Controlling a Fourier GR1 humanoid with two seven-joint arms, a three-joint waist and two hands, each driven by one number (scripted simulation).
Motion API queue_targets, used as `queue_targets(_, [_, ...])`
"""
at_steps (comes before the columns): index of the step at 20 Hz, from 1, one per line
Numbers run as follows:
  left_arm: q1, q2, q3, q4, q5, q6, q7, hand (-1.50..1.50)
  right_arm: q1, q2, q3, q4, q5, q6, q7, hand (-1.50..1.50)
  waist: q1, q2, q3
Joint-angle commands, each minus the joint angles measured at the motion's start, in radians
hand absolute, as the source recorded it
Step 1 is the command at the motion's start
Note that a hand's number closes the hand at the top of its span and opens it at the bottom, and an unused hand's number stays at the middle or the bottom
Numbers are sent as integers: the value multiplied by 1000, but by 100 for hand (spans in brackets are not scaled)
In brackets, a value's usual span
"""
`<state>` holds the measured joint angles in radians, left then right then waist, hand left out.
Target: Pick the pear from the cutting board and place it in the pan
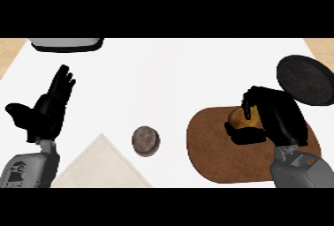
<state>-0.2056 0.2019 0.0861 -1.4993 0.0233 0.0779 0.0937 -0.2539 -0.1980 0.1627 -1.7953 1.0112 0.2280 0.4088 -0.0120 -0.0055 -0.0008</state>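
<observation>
White tabletop (169, 84) fills most of what I can see, with wood showing at the far corners. Largest on it is the brown cutting board (215, 159) at the near right; just beyond its far right edge lies the dark pan (306, 79), nothing in it yet. A pale triangular cloth (98, 167) lies near left, a small brown disc (146, 140) between cloth and board, and a grey pot (68, 43) sits at the far left edge. The right robot hand (274, 117) is curled round the yellow pear (240, 119), which looks to be on the board, so the grasp seems made while lift and carry remain. The short path to the pan looks unobstructed. The left robot hand (46, 110) rests open, fingers up, at the left.
</observation>
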Motion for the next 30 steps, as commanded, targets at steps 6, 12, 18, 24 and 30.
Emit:
queue_targets(6, [15, 15, 9, -21, 12, -31, 5, 0, -136, 4, -290, -6, -152, -77, 21, 150, 17, 5, 1])
queue_targets(12, [-16, 7, 10, -10, 8, -26, 13, 0, -171, -57, -489, 243, -305, -190, -162, 150, 19, 8, 2])
queue_targets(18, [-35, -28, -5, 36, -15, -4, -28, 0, -299, -260, -616, 678, -284, -289, -384, 150, 31, 15, 2])
queue_targets(24, [-43, -12, 0, 21, 7, -34, -3, 0, -378, -413, -652, 1017, -181, -454, -540, 150, 62, 27, 4])
queue_targets(30, [-88, -39, -27, 46, -26, -8, -15, 0, -437, -484, -717, 1278, -209, -543, -689, 150, 71, 38, 8])
